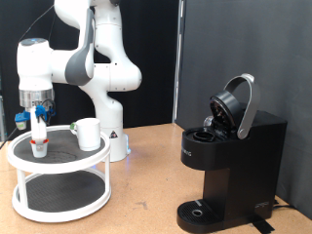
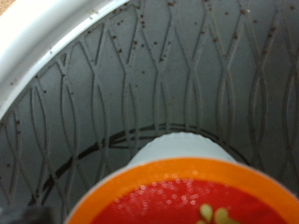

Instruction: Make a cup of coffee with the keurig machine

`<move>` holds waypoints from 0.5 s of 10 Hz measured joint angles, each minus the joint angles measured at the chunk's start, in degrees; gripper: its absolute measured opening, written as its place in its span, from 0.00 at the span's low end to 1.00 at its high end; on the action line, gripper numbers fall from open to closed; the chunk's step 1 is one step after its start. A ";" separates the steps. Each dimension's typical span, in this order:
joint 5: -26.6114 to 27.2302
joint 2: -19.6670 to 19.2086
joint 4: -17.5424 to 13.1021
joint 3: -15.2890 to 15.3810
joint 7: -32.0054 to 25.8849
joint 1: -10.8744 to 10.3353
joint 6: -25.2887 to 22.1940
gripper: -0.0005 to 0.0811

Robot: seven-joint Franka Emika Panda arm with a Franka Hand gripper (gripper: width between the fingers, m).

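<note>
One cup [image 1: 89, 134] beside end effector [image 1: 38, 125]

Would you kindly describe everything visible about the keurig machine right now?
The keurig machine is a boxy, matte-black coffee maker that looks like plastic, standing upright on the wooden table at the exterior view's right. Its rounded hinged lid is raised, exposing the pod chamber. A round drip tray forms the base, with nothing standing on it. Nothing touches the machine but the table; the gripper and cup are far off.

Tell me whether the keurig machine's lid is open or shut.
Open. In the exterior view the keurig machine has its rounded lid tilted up and back, leaving the brew chamber exposed.
</note>
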State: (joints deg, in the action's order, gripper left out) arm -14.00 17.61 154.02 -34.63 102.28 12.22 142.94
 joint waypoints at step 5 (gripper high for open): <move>0.96 0.06 -0.37 0.00 -0.70 0.00 -1.10 0.50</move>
State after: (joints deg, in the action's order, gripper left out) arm -13.04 17.67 153.65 -34.64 101.58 12.21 141.84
